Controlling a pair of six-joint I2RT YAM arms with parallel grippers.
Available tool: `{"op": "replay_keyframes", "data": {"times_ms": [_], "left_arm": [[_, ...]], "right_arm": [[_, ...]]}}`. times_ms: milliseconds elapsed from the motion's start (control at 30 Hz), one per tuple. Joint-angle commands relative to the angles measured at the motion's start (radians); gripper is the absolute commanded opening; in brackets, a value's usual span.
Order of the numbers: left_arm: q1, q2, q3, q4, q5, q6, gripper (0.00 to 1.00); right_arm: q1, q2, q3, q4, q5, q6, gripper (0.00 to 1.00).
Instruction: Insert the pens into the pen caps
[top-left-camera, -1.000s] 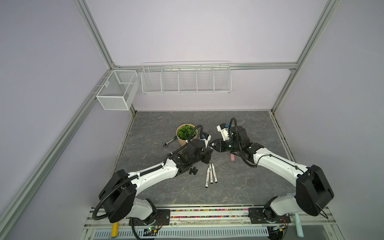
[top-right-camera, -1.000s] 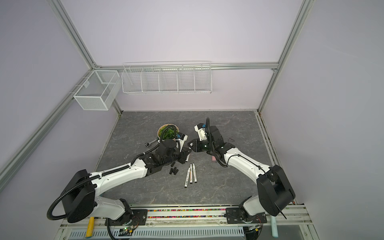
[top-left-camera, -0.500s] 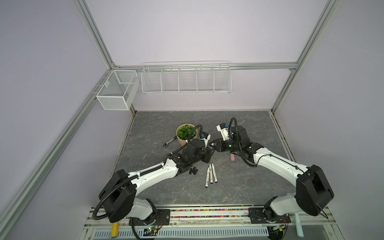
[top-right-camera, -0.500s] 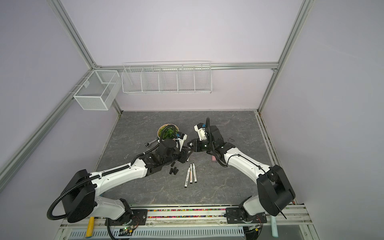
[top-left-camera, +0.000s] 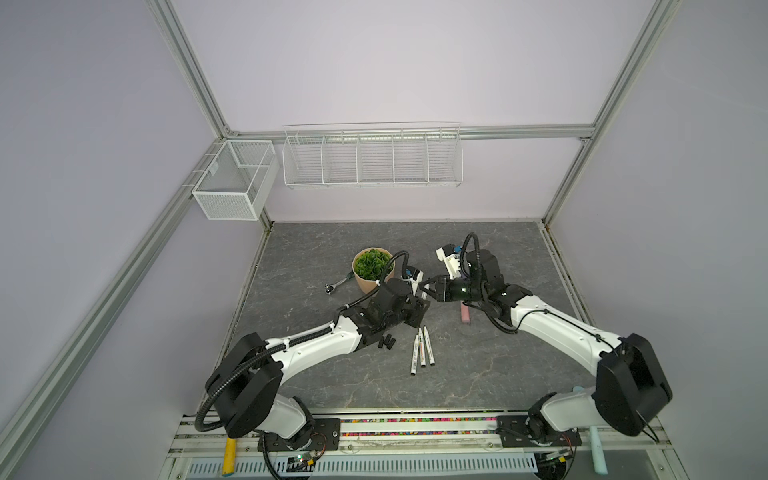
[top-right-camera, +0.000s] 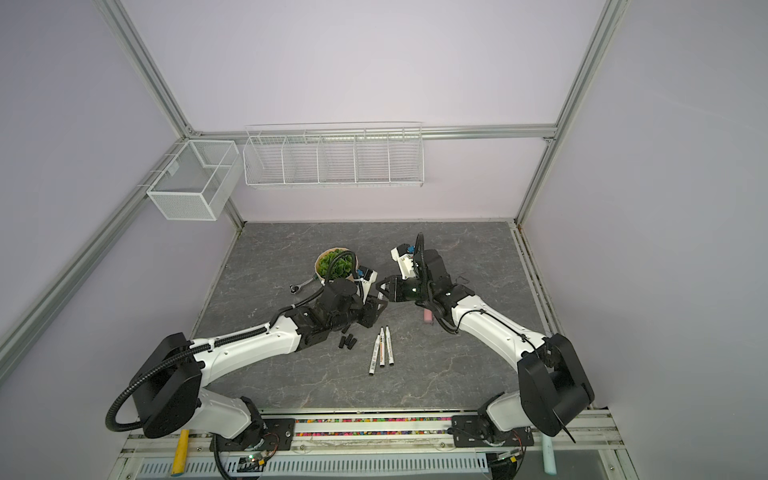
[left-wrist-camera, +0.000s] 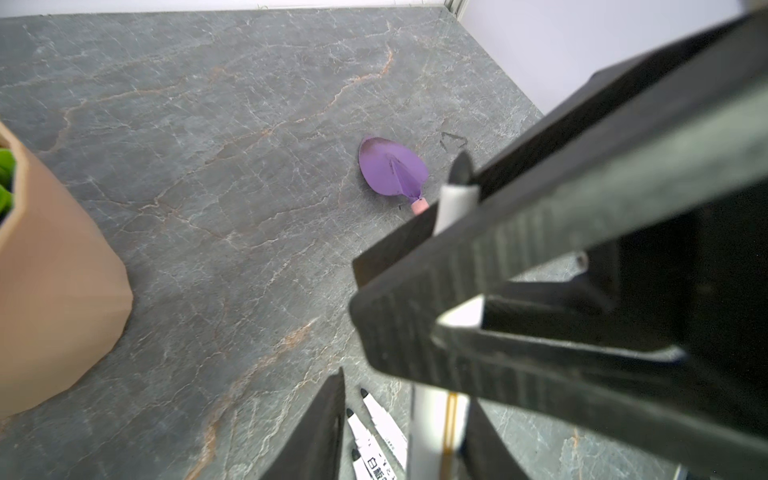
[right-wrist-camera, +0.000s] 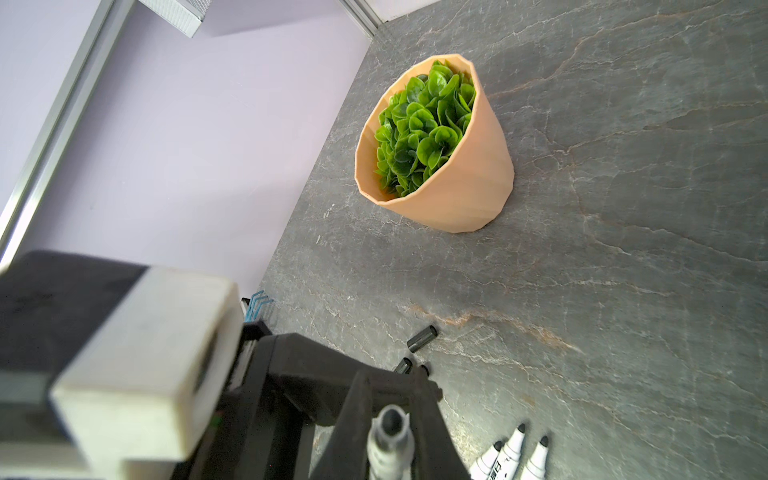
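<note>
A slim white pen (left-wrist-camera: 453, 203) with a small dark tip (left-wrist-camera: 461, 168) is clamped crosswise in the right gripper (top-left-camera: 426, 287) above the table (top-left-camera: 332, 257). Its barrel runs back between the parted jaws of the left gripper (top-left-camera: 423, 308), tip pointing away from that gripper. Three more pens (top-left-camera: 422, 351) lie side by side on the table, tips toward the back wall, with three black caps (top-left-camera: 386, 341) just left of them.

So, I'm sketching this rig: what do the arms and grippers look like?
Both match. The left arm and right arm have white shells between bulky black joint housings, with a black ribbed hose running outside. The left gripper and right gripper are matte black, with wedge-shaped fingers ribbed on their faces. A white camera block with blue connectors sits on each wrist.
</note>
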Motion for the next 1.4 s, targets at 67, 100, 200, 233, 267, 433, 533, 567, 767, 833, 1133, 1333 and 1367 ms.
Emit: {"op": "replay_keyframes", "data": {"times_ms": [67,100,200,233,267,433,533,567,767,833,1133,1333,1367], "left_arm": [[0.0,0.015,0.043,0.041,0.018,0.002,0.31],[0.0,0.016,0.044,0.043,0.021,0.001,0.31],[0.0,0.012,0.05,0.044,0.031,0.0,0.3],[0.0,0.008,0.049,0.046,0.034,0.001,0.29],[0.0,0.006,0.05,0.047,0.036,-0.001,0.29],[-0.001,0.003,0.045,0.052,0.044,0.001,0.24],[-0.001,0.009,0.043,0.049,0.046,0.002,0.09],[-0.001,0.008,0.041,0.05,0.047,0.002,0.04],[0.015,-0.024,-0.001,0.081,-0.005,-0.055,0.0],[0.037,-0.037,-0.025,0.081,-0.063,-0.112,0.0],[0.129,-0.22,-0.179,-0.133,-0.518,-0.426,0.0],[0.14,-0.392,-0.237,-0.382,-0.763,-0.592,0.0],[0.144,-0.415,-0.249,-0.4,-0.773,-0.605,0.0]], "right_arm": [[-0.01,-0.035,-0.001,-0.001,-0.022,0.019,0.1],[-0.012,-0.035,-0.004,-0.003,-0.022,0.018,0.1],[-0.013,-0.036,-0.007,-0.005,-0.021,0.019,0.09],[-0.016,-0.038,-0.01,-0.005,-0.018,0.02,0.09],[-0.015,-0.039,-0.012,-0.004,-0.019,0.022,0.09],[-0.016,-0.042,-0.017,0.001,-0.017,0.028,0.1],[-0.018,-0.046,-0.016,0.002,-0.012,0.029,0.09],[-0.019,-0.047,-0.017,0.001,-0.009,0.031,0.1],[-0.019,-0.053,-0.012,-0.033,0.02,0.001,0.33],[-0.011,-0.061,-0.003,-0.07,0.04,-0.041,0.58],[0.134,0.044,0.067,-0.265,0.12,-0.255,0.66],[0.269,0.261,0.199,-0.329,0.149,-0.323,0.65],[0.285,0.291,0.225,-0.349,0.158,-0.341,0.64]]}}
